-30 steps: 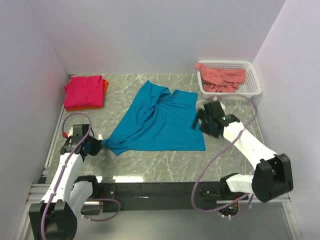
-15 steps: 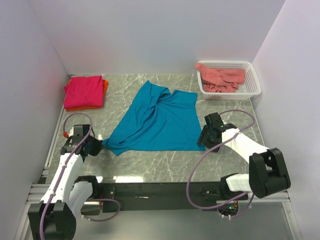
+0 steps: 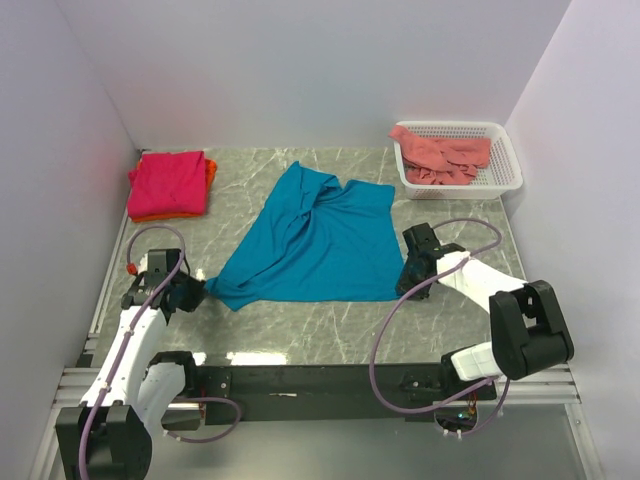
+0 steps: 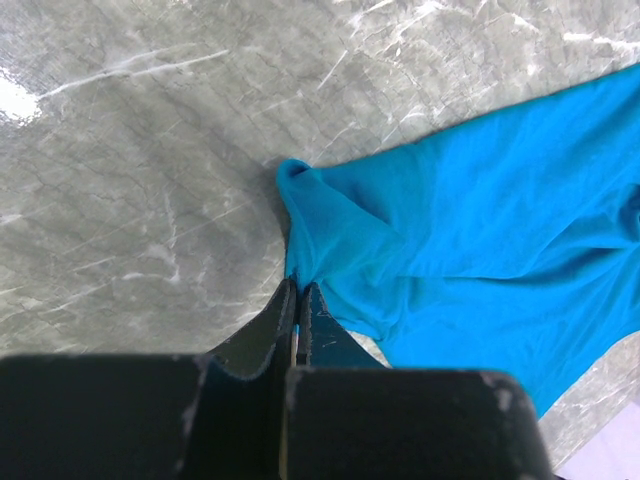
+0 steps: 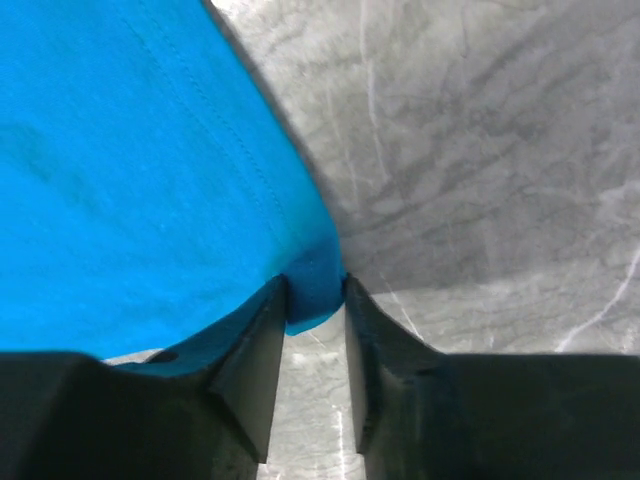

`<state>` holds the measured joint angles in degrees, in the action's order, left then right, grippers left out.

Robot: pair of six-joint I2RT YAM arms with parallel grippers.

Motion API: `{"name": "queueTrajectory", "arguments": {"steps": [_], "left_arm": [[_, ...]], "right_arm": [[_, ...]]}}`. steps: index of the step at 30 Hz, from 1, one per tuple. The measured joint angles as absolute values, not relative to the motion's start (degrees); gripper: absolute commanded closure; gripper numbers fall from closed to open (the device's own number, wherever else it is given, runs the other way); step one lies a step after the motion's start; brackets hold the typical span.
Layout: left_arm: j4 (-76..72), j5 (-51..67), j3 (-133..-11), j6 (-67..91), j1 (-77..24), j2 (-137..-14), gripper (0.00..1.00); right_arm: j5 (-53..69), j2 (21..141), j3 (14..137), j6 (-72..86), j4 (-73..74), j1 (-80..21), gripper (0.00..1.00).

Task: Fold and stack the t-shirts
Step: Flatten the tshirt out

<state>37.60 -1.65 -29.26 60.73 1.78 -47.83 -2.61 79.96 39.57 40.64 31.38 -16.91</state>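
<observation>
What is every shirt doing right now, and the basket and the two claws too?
teal-blue t-shirt: unfolded, spread out and rumpled.
magenta-pink t-shirt: folded, lying on the orange one.
orange t-shirt: folded underneath, only its edge shows.
salmon-pink t-shirt: crumpled in the basket.
basket: upright, holding one shirt.
left claw: shut on a corner of the teal-blue t-shirt.
right claw: open, the shirt's other near corner between its fingers.
</observation>
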Motion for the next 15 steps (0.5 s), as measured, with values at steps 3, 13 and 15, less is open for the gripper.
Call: {"name": "queueTrajectory", "arguments": {"steps": [3,13,15], "left_arm": [[37.63,-1.80,-29.26,60.73,1.78,-47.83,0.99],[40.47,-1.41,-33.17,60.51,1.30,-46.98,0.99],[40.86,-1.26,-37.41,60.36,1.17,-46.54,0.99]], "right_arm": [[-2.52,80.18,39.57,41.10,30.44,-17.26,0.97],[-5.78,75.13,44.66,39.40,34.41,-19.00,1.00],[-7.42,72.03,49.69,38.44,35.75,-18.98,1.00]]}}
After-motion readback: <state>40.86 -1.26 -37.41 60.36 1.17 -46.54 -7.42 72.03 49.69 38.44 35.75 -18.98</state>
